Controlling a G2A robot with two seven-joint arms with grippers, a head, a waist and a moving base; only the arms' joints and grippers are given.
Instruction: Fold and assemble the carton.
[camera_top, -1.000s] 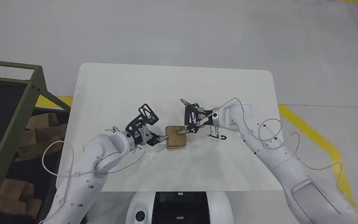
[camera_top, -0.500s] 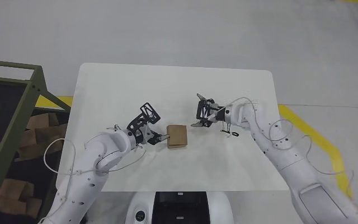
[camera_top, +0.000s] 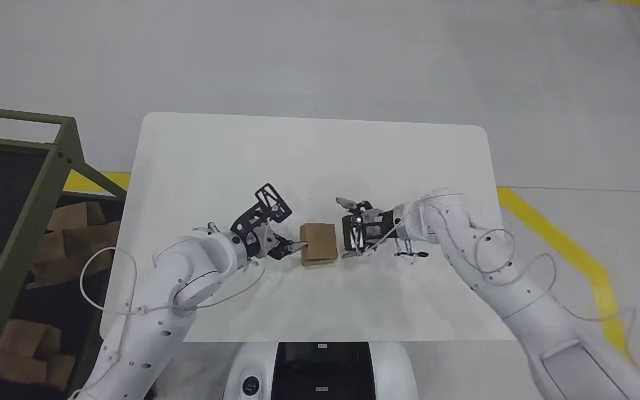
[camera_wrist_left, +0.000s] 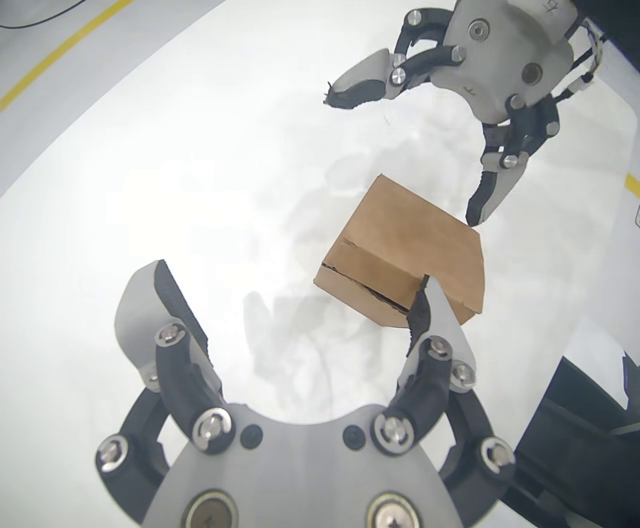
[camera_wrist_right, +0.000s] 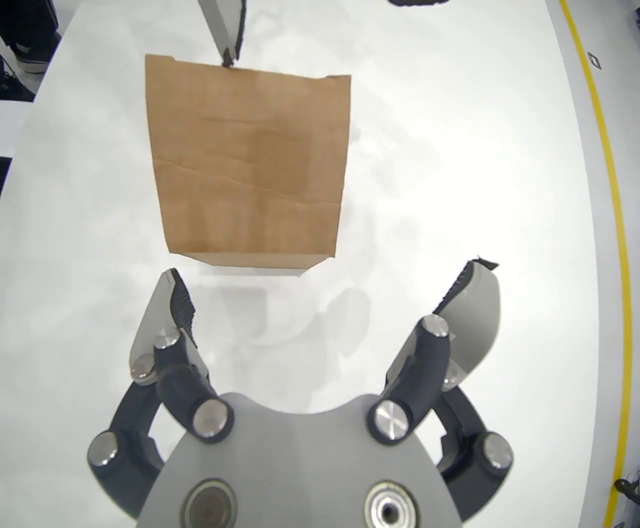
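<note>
— A white table on a grey floor, with a yellow line painted past its edges. What's on it?

— One brown carton, lying at the middle of the table, a little toward the robot's side. It looks boxed up already, with the top face flat, though a seam on the side facing the left arm gapes slightly.

— And the claws?

— Two. The left gripper is spread wide and grips nothing. One fingertip touches the carton's seamed side, and the other stands well clear over bare table. The right gripper is spread too and holds nothing. The carton lies just ahead of its fingertips, with one tip just beside a corner. I can't tell whether it touches.

— Why flank it like that?

— My guess is that an arm on each side keeps the box from sliding while a fingertip presses the loose flap home. A light box would likely skate on a smooth top if pushed from one side alone.

— How far along, then?

— Late, I'd judge. It's folded into shape, and the side seam probably wants closing.

— The count?

— One table, one carton, two grippers with two fingers each. Off the robot's left there's one green frame with brown cardboard pieces under it, too jumbled to count.
</note>
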